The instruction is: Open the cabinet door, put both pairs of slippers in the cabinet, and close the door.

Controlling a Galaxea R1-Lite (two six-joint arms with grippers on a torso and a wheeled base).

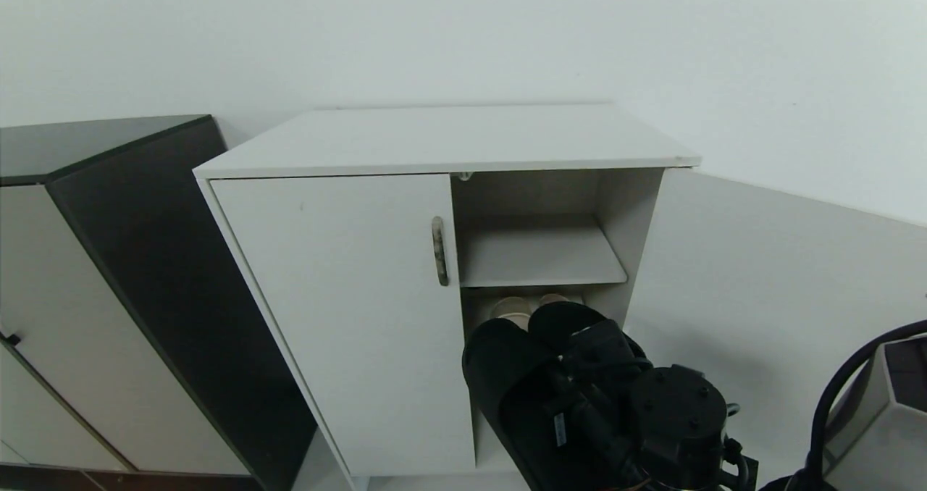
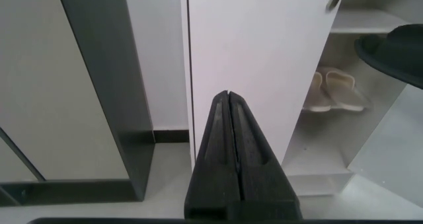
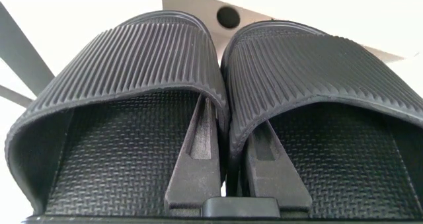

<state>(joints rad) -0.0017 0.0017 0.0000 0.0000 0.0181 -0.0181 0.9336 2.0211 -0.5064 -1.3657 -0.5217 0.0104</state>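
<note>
Black slippers pinched together by right gripper, just before cabinet's open lower compartment. Beige slippers already inside, whole pair clear from left wrist view. Left gripper pressed together, empty, facing shut door.

So the left pincer is clamped flat shut with nothing in it, hanging in front of the closed door of the white cabinet. Next to that door the cabinet's open, and a beige pair of slippers sits side by side on the bottom, under the shelf. A black slipper pokes in near the opening
</note>
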